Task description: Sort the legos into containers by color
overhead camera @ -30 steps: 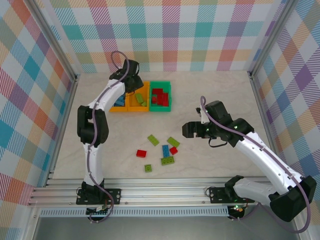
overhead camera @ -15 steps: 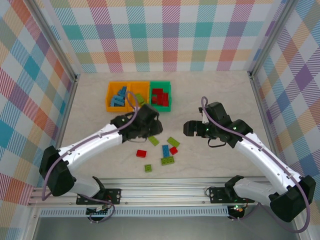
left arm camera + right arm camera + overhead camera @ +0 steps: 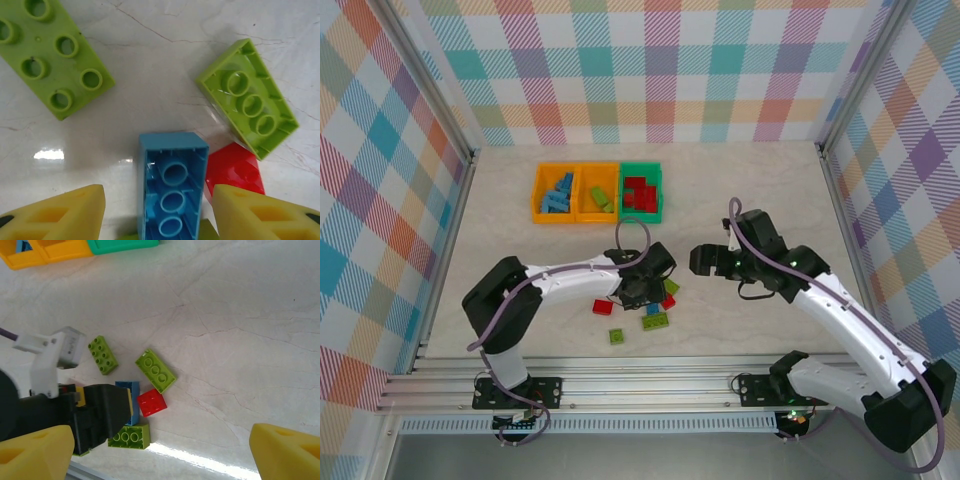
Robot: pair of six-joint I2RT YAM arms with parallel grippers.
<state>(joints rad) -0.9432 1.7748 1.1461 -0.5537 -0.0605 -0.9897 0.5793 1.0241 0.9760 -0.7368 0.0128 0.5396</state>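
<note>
As the left gripper [image 3: 157,202] hangs low over the loose legos near the front of the table [image 3: 520,240], its yellow fingertips [image 3: 60,215] stand apart on either side of an upturned blue brick [image 3: 172,192]. Bare tabletop shows between each fingertip and the brick, so the jaws are partly spread and grip nothing.

Nearest the arm bases in the overhead view lie a small lime brick [image 3: 617,336] and a longer lime brick [image 3: 656,320], with a red brick [image 3: 603,307] just beyond them to the left.

In the left wrist view a second red brick [image 3: 234,170] sits just beside the blue one's right side. An upside-down lime brick [image 3: 247,97] lies past it, and a studs-up lime brick [image 3: 52,55] lies at the upper left.

The right gripper [image 3: 698,260] hovers to the right of the pile, apart from it, with its jaws spread wide and empty. Its own camera shows the yellow pads [image 3: 35,450] at the frame's lower corners.

At the far side of the table stand the containers, joined in a row — a left orange bin [image 3: 553,218] with blue bricks [image 3: 558,192], a middle orange bin [image 3: 597,217] with lime bricks [image 3: 600,197], and a green bin [image 3: 641,217] with red bricks [image 3: 638,192].
</note>
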